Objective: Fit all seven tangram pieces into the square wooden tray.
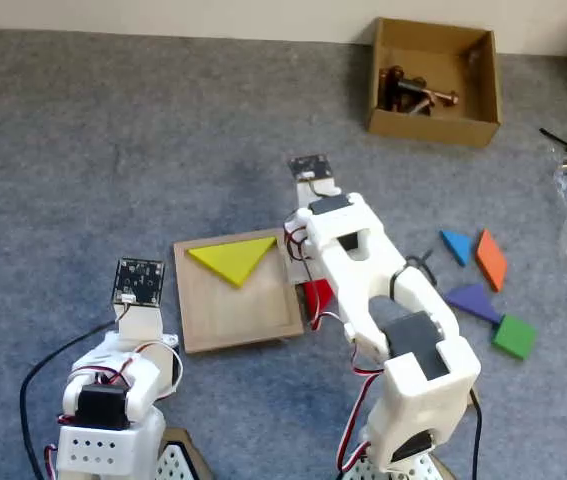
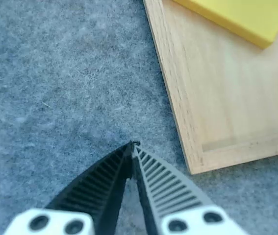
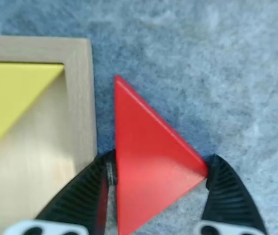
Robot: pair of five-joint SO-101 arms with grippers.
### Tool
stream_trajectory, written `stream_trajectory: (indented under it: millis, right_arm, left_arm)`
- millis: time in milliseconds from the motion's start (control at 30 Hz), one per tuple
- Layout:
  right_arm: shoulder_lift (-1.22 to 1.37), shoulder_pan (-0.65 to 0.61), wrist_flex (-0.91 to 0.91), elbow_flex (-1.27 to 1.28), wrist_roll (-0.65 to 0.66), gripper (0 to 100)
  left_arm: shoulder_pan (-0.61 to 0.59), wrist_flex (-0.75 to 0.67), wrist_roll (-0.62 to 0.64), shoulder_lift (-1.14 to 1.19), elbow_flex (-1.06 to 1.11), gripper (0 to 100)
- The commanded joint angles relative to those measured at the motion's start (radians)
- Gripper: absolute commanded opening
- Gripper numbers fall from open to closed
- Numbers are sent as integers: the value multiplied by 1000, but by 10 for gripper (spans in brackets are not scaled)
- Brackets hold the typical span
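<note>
Red triangle [image 3: 143, 142] is found just beside the wooden tray [image 1: 246, 338], clamped between the fingers of the right gripper [image 3: 159, 166]; yellow triangle [image 1: 233, 258] is already seated in the tray; left gripper [image 2: 133, 147] is held over the carpet [image 2: 55, 73], fingers together; it is judged that the red piece should be lifted clear of the rim, turned, and lowered flat against the yellow one.

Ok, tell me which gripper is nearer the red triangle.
Right. The right gripper holds the red triangle between its fingers beside the tray; the left gripper sits shut over the carpet off the tray's opposite side.
</note>
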Motion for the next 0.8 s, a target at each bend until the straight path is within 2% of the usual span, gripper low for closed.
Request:
stream_trajectory:
  millis: [0,767]
  right_arm:
    - [1,-5,-5,-12,3,166]
    - [1,54,-4,-12,3,166]
  left_arm:
    - [15,-2,8,-7,19,5]
    - [15,-2,8,-7,19,5]
